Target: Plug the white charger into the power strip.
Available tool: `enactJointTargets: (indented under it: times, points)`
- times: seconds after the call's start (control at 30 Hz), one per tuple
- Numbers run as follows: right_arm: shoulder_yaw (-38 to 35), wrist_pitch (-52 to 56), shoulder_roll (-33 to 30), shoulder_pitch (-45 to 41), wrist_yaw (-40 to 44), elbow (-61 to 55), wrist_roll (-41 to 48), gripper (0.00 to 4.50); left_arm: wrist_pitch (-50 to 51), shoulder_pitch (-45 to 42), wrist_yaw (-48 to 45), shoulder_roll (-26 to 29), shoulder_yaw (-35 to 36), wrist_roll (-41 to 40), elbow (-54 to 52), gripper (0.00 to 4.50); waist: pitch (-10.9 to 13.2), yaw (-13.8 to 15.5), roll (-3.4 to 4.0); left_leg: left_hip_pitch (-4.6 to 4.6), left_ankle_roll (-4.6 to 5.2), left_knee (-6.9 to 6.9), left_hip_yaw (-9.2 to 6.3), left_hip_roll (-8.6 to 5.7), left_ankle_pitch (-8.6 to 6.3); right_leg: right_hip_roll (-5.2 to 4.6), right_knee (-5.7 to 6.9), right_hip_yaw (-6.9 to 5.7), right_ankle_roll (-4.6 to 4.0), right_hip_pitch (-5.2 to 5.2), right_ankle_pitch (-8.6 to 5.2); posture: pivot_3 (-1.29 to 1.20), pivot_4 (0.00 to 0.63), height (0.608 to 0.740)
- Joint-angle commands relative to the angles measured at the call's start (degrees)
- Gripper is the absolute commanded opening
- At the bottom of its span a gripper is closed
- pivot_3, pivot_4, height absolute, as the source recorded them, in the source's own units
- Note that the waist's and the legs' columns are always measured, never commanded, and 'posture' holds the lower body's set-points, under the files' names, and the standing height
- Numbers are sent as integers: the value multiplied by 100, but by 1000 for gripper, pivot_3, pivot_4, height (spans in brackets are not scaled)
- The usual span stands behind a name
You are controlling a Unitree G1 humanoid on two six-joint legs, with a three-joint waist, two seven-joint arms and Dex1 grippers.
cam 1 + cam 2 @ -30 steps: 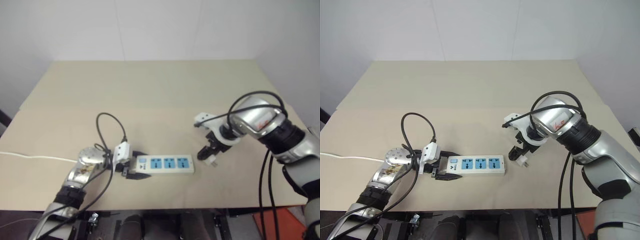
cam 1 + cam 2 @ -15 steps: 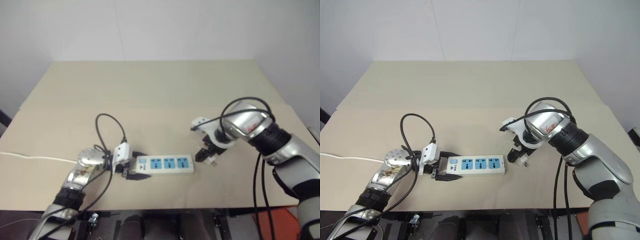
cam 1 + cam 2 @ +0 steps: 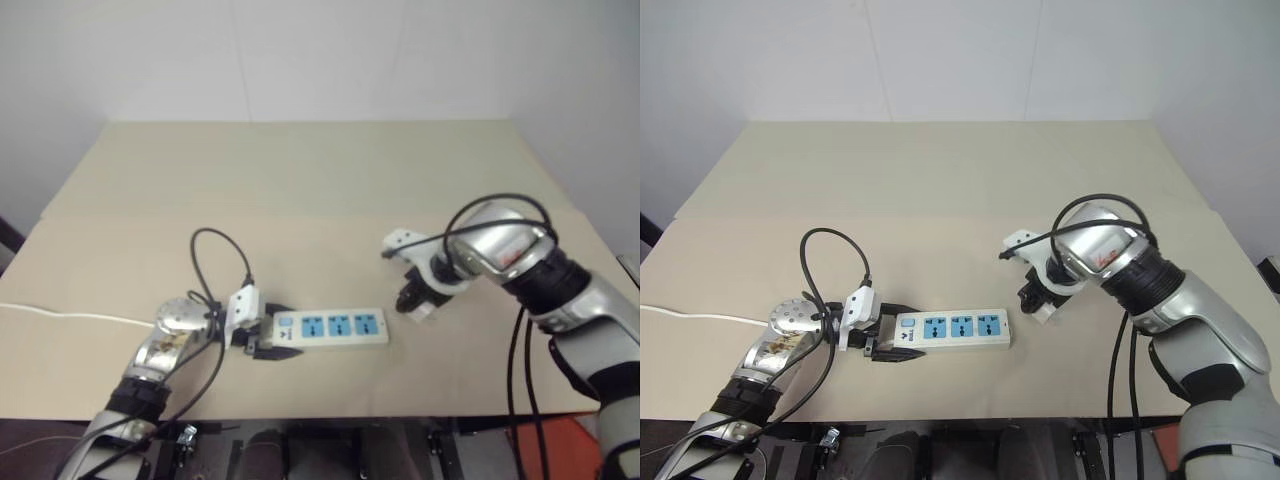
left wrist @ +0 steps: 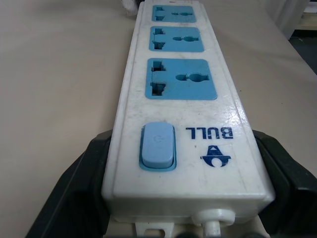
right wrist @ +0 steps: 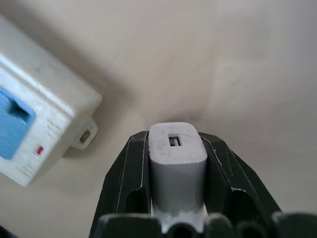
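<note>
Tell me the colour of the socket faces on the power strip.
Blue, set in the white power strip; the left wrist view shows it best.

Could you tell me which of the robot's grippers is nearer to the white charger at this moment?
The right. The right gripper is shut on the white charger, just beyond the power strip's far end. The left gripper straddles the strip's switch end.

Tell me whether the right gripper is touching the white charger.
Touching. The right wrist view shows the right gripper with a black finger pressed flush on each side of the white charger.
</note>
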Motion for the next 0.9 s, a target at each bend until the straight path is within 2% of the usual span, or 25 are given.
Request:
enactJointTargets:
  times: [0.03, 0.13, 0.23, 0.33, 0.4, 0.6, 0.83, 0.9]
  points:
    - [-1563, -1358, 5, 344, -164, -168, -48, 1125, -5, -42, 64, -31, -4, 0, -67, 3317, -1, 8, -2, 0, 0, 0, 0, 1, 0, 1, -2, -1, 0, 1, 0, 0, 150, 740]
    - [-2745, -2627, 261, 1066, -44, -505, 195, 1125, 8, -61, 84, -40, -15, 6, -69, 3317, -2, 19, -3, 2, 0, -1, -5, 3, 0, 3, -8, -8, 1, 10, 0, 0, 150, 740]
    - [-3248, -3688, 557, 1880, 397, -889, 401, 1125, 17, -78, 90, -48, -30, 9, -73, 3317, -2, 15, -3, 2, 0, -1, -5, 3, 0, 3, -7, -6, 2, 11, 1, 0, 150, 740]
    - [-3561, -3980, 890, 2445, 977, -962, 916, 1125, 17, -88, 49, -25, -43, 1, -86, 3317, -2, 6, -3, 5, 0, 1, -3, 2, 0, 2, -2, -1, 4, 12, 2, 0, 150, 740]
    - [-3464, -4403, 1076, 2767, 1274, -1041, 928, 1125, -3, -92, 29, 2, -44, 9, -89, 3317, -2, 5, -3, 7, 0, 7, -2, 2, 1, 2, 0, 1, 5, 15, 3, 0, 150, 740]
    - [-3285, -5015, 1767, 3245, 1447, -1148, 949, 1125, 30, -82, -45, 32, -58, -40, -170, 3317, -2, 1, -3, 15, -1, 8, -3, 2, 1, 5, 6, 2, 5, 20, 3, 0, 150, 740]
    - [-2515, -7511, 2204, 3752, 2449, -531, -60, 1125, 94, -29, -61, 65, -52, -54, -255, 3317, -2, 0, -3, 16, -1, 9, -2, 2, 1, 7, 3, 1, 6, 21, 3, 0, 150, 740]
    - [-2407, -7916, 2319, 3769, 2512, -305, -220, 1125, 110, -30, -66, 76, -43, -57, -262, 3317, -2, 0, -3, 21, -1, 11, -1, 2, 1, 7, 5, 2, 6, 23, 3, 0, 150, 740]
